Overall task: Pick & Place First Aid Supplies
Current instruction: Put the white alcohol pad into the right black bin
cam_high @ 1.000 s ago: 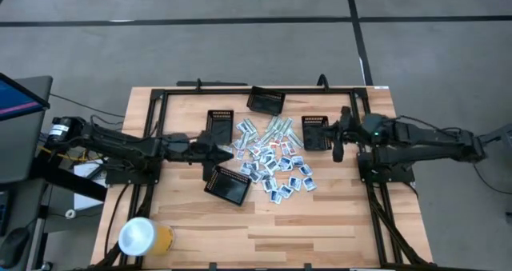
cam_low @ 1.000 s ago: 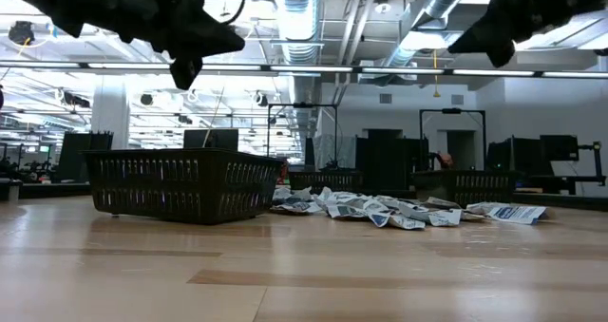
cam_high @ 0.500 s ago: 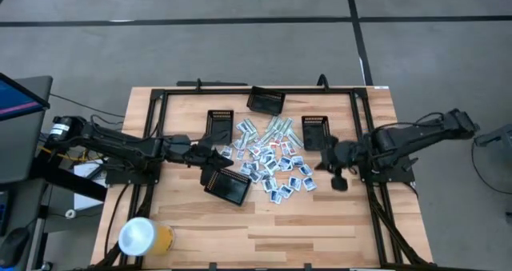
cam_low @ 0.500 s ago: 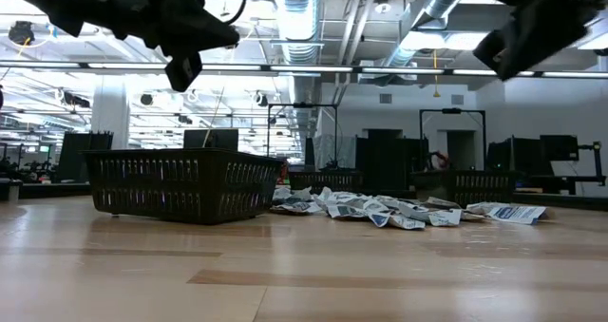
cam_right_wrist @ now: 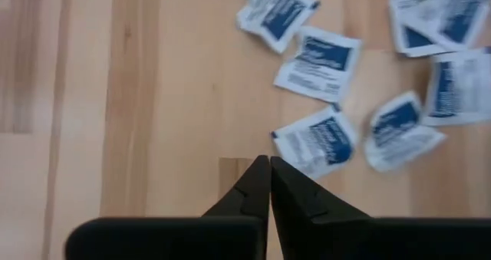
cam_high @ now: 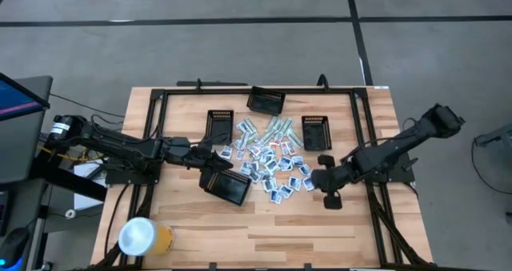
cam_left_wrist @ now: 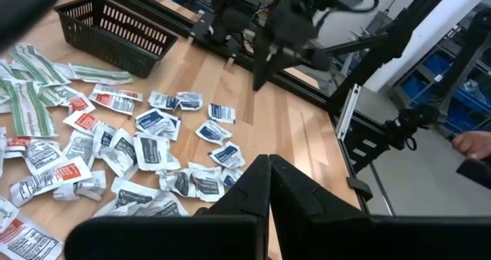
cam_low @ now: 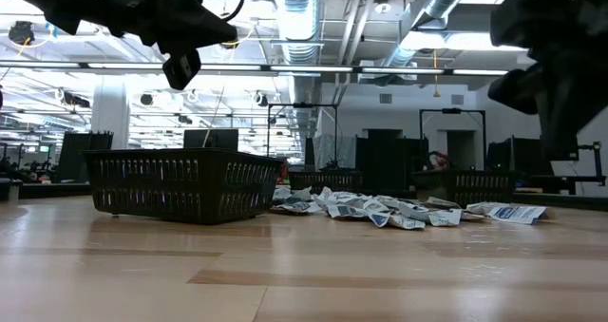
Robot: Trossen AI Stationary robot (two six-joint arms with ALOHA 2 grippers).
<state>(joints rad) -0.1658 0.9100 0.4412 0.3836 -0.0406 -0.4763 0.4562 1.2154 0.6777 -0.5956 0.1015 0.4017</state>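
Hovering right hand (cam_high: pixel 329 193), seemingly shut

No legible text on the packets (cam_right_wrist: pixel 316 59) or elsewhere.

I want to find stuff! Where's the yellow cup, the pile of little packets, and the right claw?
yellow cup (cam_high: pixel 144 237), high view, its pale top.
pile of little packets (cam_high: pixel 272 163), high view, middle of the heap.
right claw (cam_high: pixel 331 199), high view, its shut tips.

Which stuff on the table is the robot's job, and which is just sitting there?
For the job: packets; green strips; mesh trays.
Just lying about: yellow cup; monitor.
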